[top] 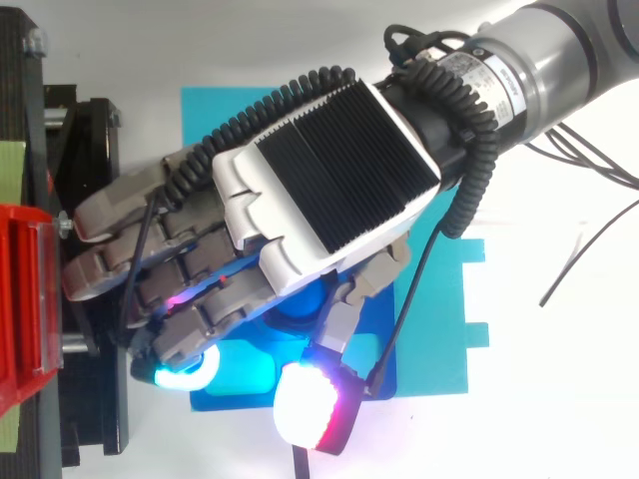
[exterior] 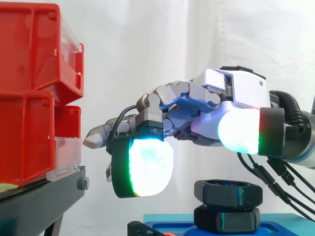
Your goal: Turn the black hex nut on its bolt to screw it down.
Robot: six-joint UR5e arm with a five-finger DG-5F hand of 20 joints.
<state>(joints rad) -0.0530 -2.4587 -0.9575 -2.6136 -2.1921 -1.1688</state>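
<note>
A black hex nut (exterior: pixel 225 192) sits on top of a second black hex piece (exterior: pixel 226 219), both on a blue fixture (exterior: pixel 280 227) at the bottom of the side view. My hand (exterior: pixel 231 93) hovers above the nut without touching it. Its fingers reach out to the left, mostly straight, and hold nothing. One glowing white-green fingertip (exterior: pixel 147 164) hangs down to the left of the nut, and the thumb's glowing pad (exterior: pixel 238 130) sits just above it. In the top view the hand (top: pixel 319 180) covers the nut, with the blue fixture (top: pixel 439 299) showing around it.
Two red bins (exterior: pixel 29 54) are stacked on a black stand (exterior: pixel 39 201) at the left, close to the outstretched fingertips. In the top view the red bin (top: pixel 25 299) and the stand (top: pixel 90 399) run along the left edge. A white curtain hangs behind.
</note>
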